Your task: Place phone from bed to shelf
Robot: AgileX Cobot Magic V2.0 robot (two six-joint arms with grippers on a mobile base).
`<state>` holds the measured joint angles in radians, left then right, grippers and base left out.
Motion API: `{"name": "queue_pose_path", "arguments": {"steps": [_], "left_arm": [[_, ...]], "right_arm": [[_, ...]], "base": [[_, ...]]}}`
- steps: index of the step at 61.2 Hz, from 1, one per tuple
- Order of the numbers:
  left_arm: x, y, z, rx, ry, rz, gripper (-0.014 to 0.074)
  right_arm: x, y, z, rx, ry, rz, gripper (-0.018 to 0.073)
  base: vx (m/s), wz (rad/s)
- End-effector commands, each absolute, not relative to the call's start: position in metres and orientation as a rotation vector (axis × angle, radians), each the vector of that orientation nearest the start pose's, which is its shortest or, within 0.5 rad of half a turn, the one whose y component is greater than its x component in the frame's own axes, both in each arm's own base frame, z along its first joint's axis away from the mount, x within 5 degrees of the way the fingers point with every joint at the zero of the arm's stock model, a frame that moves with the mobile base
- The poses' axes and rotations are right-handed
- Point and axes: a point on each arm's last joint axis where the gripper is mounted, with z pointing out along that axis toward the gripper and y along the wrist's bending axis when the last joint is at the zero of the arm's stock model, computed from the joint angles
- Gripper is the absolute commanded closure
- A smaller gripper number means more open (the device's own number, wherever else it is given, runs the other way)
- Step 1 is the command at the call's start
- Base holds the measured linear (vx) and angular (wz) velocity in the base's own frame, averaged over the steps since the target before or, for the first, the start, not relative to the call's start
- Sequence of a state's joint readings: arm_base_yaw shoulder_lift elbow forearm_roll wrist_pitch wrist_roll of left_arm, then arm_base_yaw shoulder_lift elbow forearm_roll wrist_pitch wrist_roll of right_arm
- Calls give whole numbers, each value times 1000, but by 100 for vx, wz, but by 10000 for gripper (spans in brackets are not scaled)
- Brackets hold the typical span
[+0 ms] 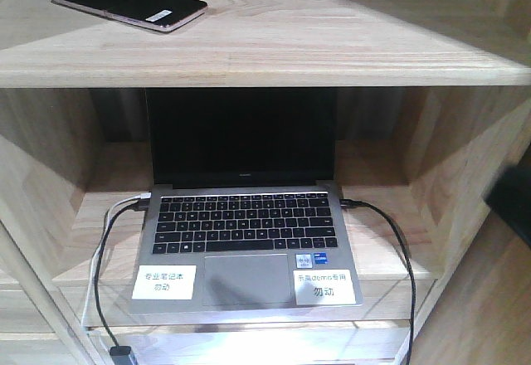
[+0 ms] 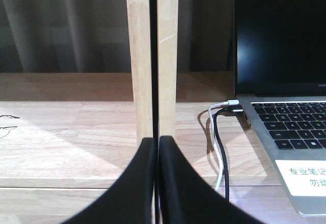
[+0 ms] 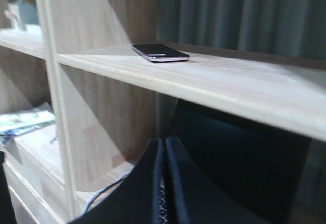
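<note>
On the thick pale-wood shelf (image 1: 348, 50), the flat glossy black phone (image 1: 129, 4); both jaws together, empty.

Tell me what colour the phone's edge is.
Pinkish metallic, around a glossy black face; the phone on the shelf shows it best in the front-facing view.

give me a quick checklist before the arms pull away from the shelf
1. Phone lying flat on the shelf: ok.
2. Phone fully on the board, back from its front edge: ok.
3. Right gripper shut, holding nothing: ok.
4. Left gripper shut, holding nothing: ok.
5. Left gripper apart from the laptop cables: ok.
6. Space behind the arms: cannot tell.
</note>
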<state>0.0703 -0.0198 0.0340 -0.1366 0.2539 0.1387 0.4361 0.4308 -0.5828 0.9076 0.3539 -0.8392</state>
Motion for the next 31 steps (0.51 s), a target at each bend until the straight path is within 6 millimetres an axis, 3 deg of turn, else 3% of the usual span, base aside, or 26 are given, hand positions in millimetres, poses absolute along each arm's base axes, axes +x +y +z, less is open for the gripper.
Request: {"name": "queue_pose_path", "arguments": {"steps": [1, 31], "left_arm": [[56, 1, 185, -42, 1682, 20, 596], [56, 1, 185, -42, 1682, 20, 596]], "right_arm": [[61, 52, 362, -462, 1439, 589, 564], [55, 51, 353, -466, 1442, 605, 564]], "base": [[0, 0], [0, 0]]}}
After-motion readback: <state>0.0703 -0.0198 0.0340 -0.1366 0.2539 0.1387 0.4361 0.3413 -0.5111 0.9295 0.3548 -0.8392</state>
